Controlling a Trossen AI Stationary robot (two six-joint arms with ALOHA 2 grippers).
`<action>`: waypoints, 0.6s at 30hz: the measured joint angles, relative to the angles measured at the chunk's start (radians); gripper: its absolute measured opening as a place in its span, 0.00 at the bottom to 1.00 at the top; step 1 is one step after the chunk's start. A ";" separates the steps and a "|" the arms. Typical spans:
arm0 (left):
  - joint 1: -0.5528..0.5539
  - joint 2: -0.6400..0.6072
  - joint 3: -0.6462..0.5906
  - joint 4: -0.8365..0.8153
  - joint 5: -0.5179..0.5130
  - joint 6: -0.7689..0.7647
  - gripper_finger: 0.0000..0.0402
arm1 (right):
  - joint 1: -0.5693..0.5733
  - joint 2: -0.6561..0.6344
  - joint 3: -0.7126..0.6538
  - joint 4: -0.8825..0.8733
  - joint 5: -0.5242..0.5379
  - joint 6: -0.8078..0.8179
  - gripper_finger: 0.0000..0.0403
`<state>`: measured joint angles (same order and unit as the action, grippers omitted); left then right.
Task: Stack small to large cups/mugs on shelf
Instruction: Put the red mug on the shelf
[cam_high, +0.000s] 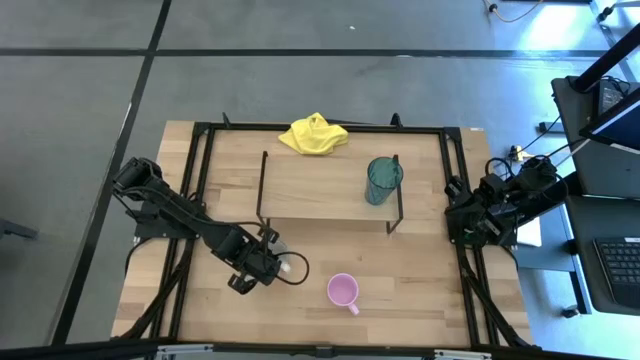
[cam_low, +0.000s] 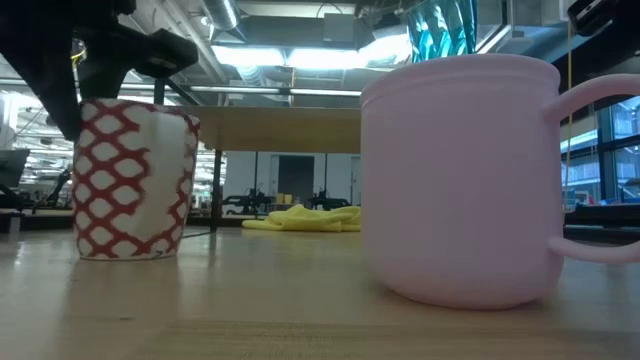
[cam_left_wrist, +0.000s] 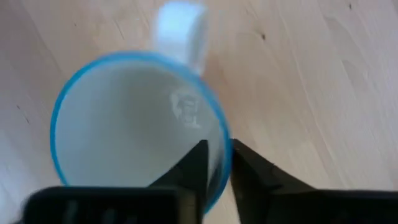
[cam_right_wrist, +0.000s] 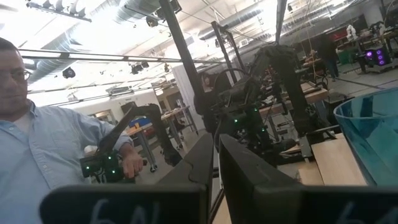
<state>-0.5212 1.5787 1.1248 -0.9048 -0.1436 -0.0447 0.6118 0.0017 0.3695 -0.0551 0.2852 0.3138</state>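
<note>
A white mug with a red lattice pattern and a blue rim (cam_high: 287, 266) (cam_low: 135, 180) (cam_left_wrist: 137, 118) stands upright on the tabletop at the near left. My left gripper (cam_high: 270, 262) (cam_left_wrist: 217, 162) is down over it, shut on its rim. The pink mug (cam_high: 343, 291) (cam_low: 460, 180) stands upright on the table near the front edge. The teal cup (cam_high: 382, 180) (cam_low: 440, 28) stands on the right end of the shelf (cam_high: 320, 185). My right gripper (cam_right_wrist: 216, 162) waits, folded back at the table's right edge with its fingers shut on nothing. My left gripper has the white mug's wall at the rim (cam_left_wrist: 222, 134), well round from the handle (cam_left_wrist: 180, 28). One finger (cam_left_wrist: 193, 165) is inside the mug and the other (cam_left_wrist: 249, 168) outside. The fingers come steeply from above. The mug stands upright with its base on the table.
A yellow cloth (cam_high: 313, 135) (cam_low: 300, 217) lies at the table's far edge behind the shelf. The shelf stands on dark wire legs (cam_high: 262, 185), and its left and middle parts are bare. A person (cam_right_wrist: 37, 124) stands in the room beyond the table.
</note>
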 joint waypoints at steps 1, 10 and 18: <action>0.000 0.000 0.000 0.001 0.000 0.000 0.09 | 0.000 0.000 0.000 0.000 0.000 0.000 0.07; -0.004 0.000 0.003 0.006 0.008 0.017 0.04 | 0.000 0.000 0.000 0.002 0.001 0.052 0.07; -0.025 0.000 0.134 -0.059 0.035 0.083 0.03 | 0.000 0.000 0.000 0.010 0.001 0.075 0.07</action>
<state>-0.5460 1.5787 1.2587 -0.9635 -0.1086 0.0383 0.6119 0.0017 0.3695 -0.0455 0.2863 0.3889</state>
